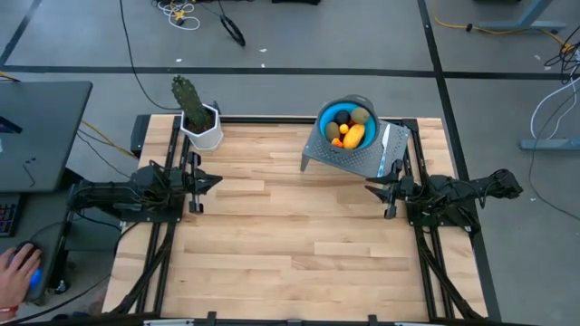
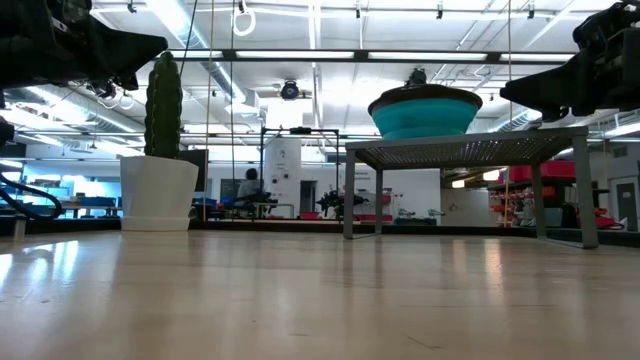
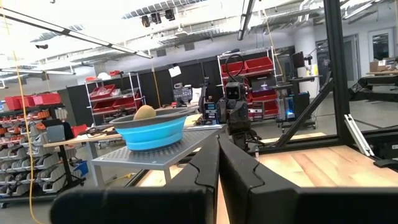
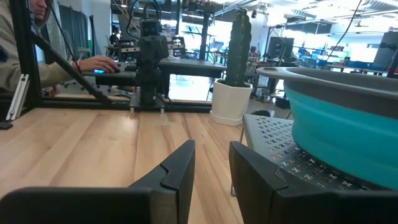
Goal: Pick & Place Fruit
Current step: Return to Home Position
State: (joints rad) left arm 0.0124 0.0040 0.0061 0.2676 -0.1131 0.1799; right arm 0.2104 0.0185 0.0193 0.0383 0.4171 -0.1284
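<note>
We find the small pieces of fruit (image 1: 348, 129) all gathered in the blue strainer bowl with a grey rim (image 1: 345, 101), which stands on the grey perforated metal shelf (image 1: 358, 161) at the far right of the pale wooden table (image 1: 290, 235). In the bowl we make out a yellow oblong piece (image 1: 353, 136), an olive-brown oval (image 1: 361, 115), a dark purple ball (image 1: 341, 117) and tiny orange pieces (image 1: 335, 141). We see no fruit lying loose on the table. A slim silvery-blue knife (image 1: 384, 145) rests on the shelf just beside the bowl. A green cactus in a white pot (image 1: 201, 127) stands at the far left corner, well apart from the shelf. The left gripper (image 3: 217, 146) sits high at the table's left edge with its fingers pressed together, holding nothing. The right gripper (image 4: 211, 155) sits at the right edge near the shelf, its fingers parted by a narrow gap, also empty. We judge the placing finished, with little left but for both arms to settle at rest.
</note>
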